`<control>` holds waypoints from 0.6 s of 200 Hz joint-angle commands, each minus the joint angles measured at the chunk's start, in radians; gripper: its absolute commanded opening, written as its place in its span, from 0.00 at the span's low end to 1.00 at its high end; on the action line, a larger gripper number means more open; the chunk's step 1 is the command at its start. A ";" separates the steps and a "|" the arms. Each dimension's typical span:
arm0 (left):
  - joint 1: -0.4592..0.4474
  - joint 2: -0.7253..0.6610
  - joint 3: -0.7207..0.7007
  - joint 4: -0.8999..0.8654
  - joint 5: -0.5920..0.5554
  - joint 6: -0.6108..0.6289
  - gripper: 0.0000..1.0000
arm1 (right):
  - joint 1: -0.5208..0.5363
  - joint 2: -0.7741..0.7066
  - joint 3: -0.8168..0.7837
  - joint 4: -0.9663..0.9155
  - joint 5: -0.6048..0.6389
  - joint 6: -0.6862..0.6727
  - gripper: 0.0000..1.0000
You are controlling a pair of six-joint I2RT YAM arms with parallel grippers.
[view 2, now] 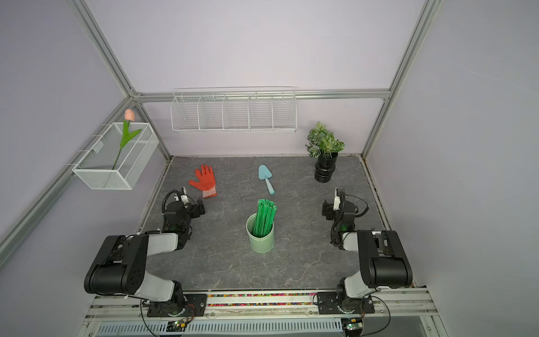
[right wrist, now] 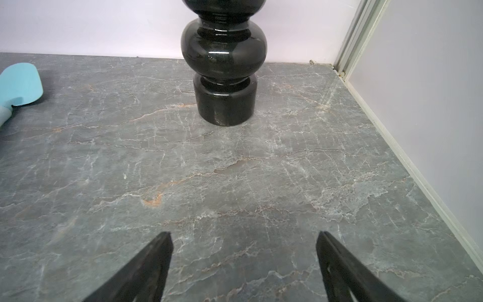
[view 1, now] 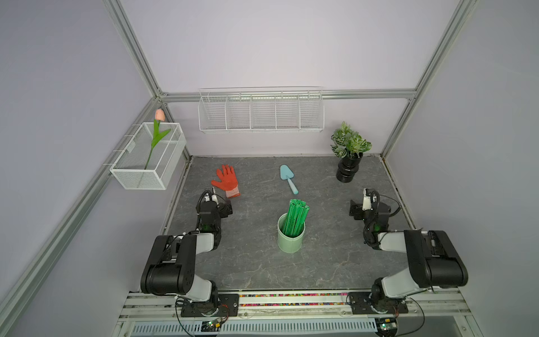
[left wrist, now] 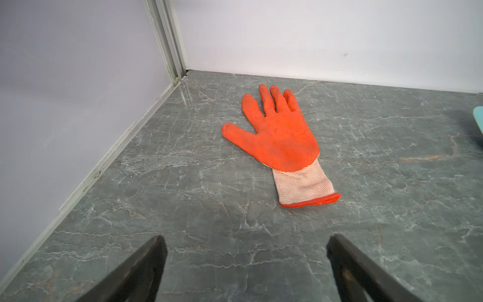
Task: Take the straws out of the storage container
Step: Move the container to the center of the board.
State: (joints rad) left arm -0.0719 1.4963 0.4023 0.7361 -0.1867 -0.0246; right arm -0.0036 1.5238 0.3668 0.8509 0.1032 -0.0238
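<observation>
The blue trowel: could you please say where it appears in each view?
In a top view: trowel mid-table, beyond the straws.
In a top view: trowel, same spot.
Left wrist: trowel a sliver at the frame edge, past the glove.
Right wrist: trowel blade at the frame edge.
Shared landmark: the grey marbled table.

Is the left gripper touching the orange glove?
Apart. The left wrist view shows a strip of bare table between the open left gripper and the cuff of the glove.

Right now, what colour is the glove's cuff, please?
The cuff is beige knit, orange-edged; left wrist view shows it best.
</observation>
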 commanded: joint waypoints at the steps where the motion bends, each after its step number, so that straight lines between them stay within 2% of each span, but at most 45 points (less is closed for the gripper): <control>1: 0.006 0.013 0.028 0.025 -0.013 0.015 0.99 | 0.006 0.011 0.010 0.033 -0.019 -0.013 0.89; 120: 0.009 0.010 0.028 0.025 -0.019 0.012 0.99 | 0.004 0.010 0.010 0.032 -0.022 -0.011 0.89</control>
State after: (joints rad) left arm -0.0708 1.4963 0.4023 0.7357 -0.1867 -0.0250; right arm -0.0040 1.5238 0.3668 0.8513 0.1028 -0.0235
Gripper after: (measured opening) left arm 0.994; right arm 0.891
